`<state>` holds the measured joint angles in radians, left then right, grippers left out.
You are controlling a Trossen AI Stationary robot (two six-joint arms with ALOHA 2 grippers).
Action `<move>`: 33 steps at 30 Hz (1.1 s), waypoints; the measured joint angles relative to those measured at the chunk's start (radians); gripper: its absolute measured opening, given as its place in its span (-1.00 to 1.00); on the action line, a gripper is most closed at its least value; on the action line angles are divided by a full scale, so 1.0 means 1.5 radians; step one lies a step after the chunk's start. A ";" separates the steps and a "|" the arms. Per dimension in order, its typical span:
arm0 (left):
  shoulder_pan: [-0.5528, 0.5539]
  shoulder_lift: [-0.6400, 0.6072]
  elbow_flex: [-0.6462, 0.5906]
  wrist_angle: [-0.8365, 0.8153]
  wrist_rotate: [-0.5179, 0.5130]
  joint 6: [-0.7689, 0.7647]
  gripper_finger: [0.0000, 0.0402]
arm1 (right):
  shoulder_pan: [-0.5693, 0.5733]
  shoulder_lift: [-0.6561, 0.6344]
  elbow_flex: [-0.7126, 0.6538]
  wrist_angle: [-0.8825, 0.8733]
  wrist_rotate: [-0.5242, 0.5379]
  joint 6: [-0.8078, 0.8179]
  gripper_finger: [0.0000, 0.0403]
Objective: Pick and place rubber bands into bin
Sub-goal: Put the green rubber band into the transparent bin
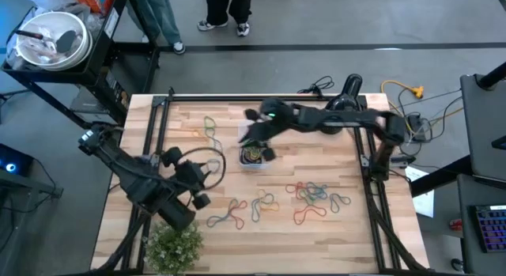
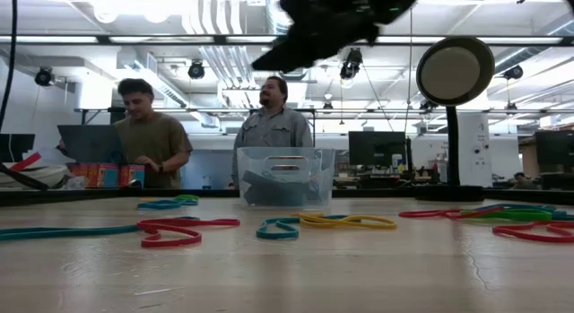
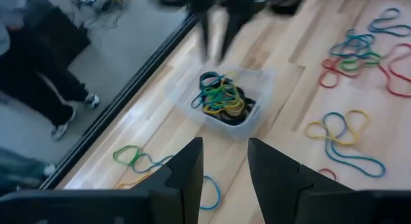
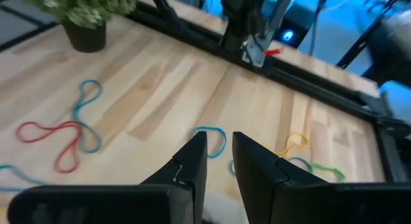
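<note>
Hovering with the right gripper (image 4: 219, 144) just above the bin (image 1: 251, 156), which is sitting near the middle of the tabletop (image 1: 340, 232) and already holding a tangle of rubber bands (image 3: 221, 99). Keeping the fingers (image 4: 192, 161) only narrowly parted, with nothing visible between them, so probably about to go for another band. Waiting with the left gripper (image 3: 225, 147) high over the tabletop on its own side, aimed at the bin, fingers apart and empty. For the next pick, probably best going for the loose bands (image 1: 315, 195) clustered on the right arm's side: choosing a single loop at the cluster's edge, coming straight down, pinching where the rubber is lying flat, lifting clear before travelling, and releasing well inside the bin's walls to avoid draping a loop over the rim.
</note>
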<state>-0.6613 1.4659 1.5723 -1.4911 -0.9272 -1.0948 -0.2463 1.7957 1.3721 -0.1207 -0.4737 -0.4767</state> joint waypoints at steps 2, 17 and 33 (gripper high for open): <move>-0.011 0.002 -0.009 0.000 -0.002 0.001 -0.47 | -0.004 0.063 0.089 -0.042 -0.001 -0.001 -0.66; -0.166 -0.024 0.002 0.002 -0.239 0.096 -0.47 | -0.109 0.411 0.646 -0.422 -0.006 0.016 -0.66; -0.224 -0.055 -0.007 0.011 -0.359 0.164 -0.47 | -0.095 0.387 0.602 -0.390 -0.004 0.074 -0.66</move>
<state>-0.9970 1.3841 1.5611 -1.4740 -1.4657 -0.8482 -0.3885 2.3758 2.2749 -0.7057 -0.4798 -0.3655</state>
